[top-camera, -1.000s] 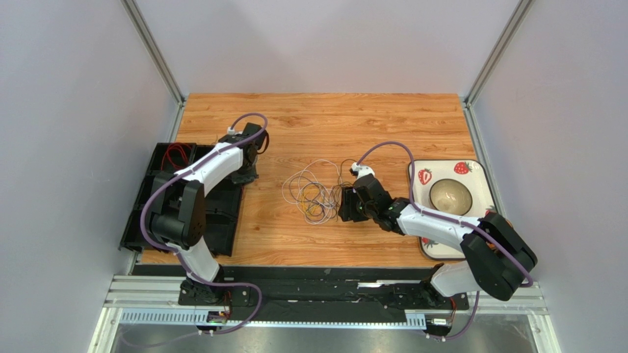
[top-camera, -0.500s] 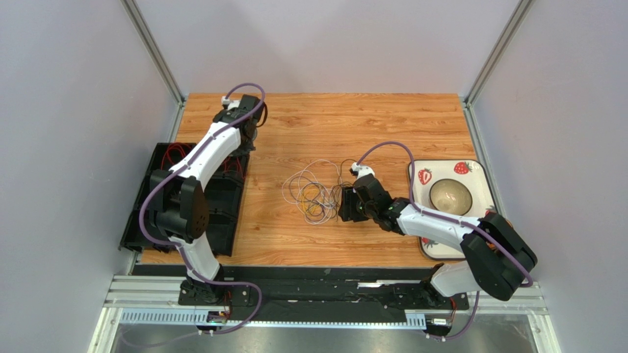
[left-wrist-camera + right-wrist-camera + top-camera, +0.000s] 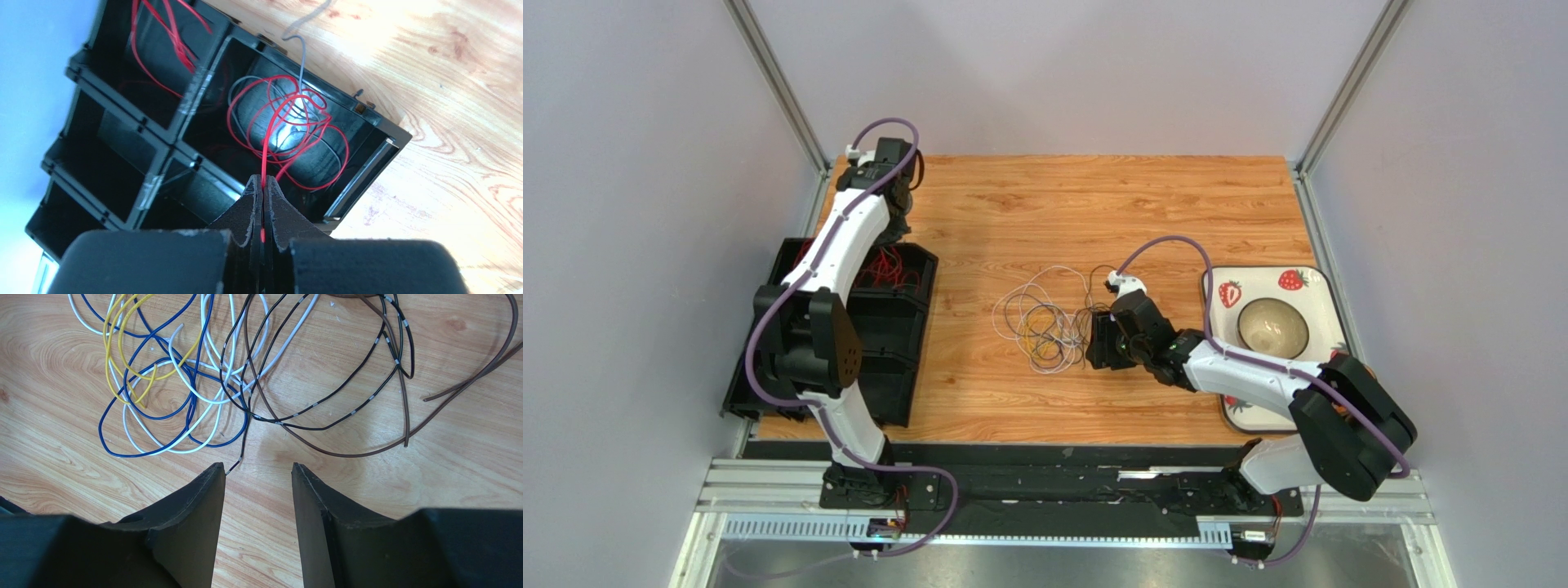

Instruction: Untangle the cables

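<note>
cables (image 3: 1048, 321): loose tangle of blue, white, yellow, black, brown loops at middle of table (image 3: 1075, 196). red cable (image 3: 265, 156) coiled in black tray (image 3: 362, 168) compartment at table's left edge, one strand pinched in closed left gripper (image 3: 263, 184). right gripper (image 3: 258, 471) half open, empty, just beside tangle.

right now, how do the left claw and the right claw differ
The left claw is shut on a red cable; the right claw is open and holds nothing. The left claw hangs above the black tray; the right claw sits low over the table, facing the loose cables. Both are black.
</note>
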Controlling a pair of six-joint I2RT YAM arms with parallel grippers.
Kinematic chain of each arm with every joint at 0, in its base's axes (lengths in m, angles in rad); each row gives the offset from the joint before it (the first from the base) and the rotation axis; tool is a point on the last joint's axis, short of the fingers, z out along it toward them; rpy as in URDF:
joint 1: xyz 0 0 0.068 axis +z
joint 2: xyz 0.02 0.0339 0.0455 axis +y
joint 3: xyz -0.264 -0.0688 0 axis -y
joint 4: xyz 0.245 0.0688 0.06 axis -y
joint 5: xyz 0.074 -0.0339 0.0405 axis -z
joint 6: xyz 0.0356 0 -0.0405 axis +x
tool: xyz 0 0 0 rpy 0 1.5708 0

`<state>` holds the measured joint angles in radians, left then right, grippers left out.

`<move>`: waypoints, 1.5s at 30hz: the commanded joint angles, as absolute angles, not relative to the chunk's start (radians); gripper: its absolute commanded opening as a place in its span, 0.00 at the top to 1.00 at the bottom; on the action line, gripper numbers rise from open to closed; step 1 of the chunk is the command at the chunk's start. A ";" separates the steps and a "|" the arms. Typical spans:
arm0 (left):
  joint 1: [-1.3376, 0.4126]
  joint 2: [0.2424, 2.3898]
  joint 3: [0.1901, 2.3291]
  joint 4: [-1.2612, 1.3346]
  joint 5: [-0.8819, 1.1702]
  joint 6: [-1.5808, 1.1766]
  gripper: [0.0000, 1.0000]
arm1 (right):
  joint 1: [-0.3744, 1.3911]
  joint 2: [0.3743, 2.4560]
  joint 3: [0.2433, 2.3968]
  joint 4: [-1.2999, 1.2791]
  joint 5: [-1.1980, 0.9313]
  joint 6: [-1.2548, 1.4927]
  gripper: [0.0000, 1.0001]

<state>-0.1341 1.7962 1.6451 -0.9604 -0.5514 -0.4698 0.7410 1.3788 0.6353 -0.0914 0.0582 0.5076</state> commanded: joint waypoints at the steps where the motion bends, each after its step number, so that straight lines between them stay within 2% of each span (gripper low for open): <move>1: -0.112 1.736 1.661 -0.960 -0.543 -0.425 1.00 | 0.744 1.362 0.641 -0.051 0.055 0.500 0.52; 17: -0.106 1.841 1.563 -0.835 -0.549 -0.476 1.00 | 0.744 1.364 0.643 -0.054 0.057 0.502 0.52; 28: -0.109 1.848 1.500 -0.770 -0.427 -0.474 0.99 | 0.744 1.365 0.644 -0.054 0.057 0.500 0.52; 33: -0.110 1.797 1.511 -0.782 -0.411 -0.459 0.78 | 0.744 1.364 0.644 -0.055 0.058 0.500 0.53; 36: -0.110 1.766 1.526 -0.793 -0.405 -0.448 0.69 | 0.744 1.365 0.644 -0.055 0.060 0.500 0.53; 45: -0.141 1.606 1.589 -0.885 -0.403 -0.411 0.56 | 0.744 1.367 0.646 -0.057 0.060 0.502 0.53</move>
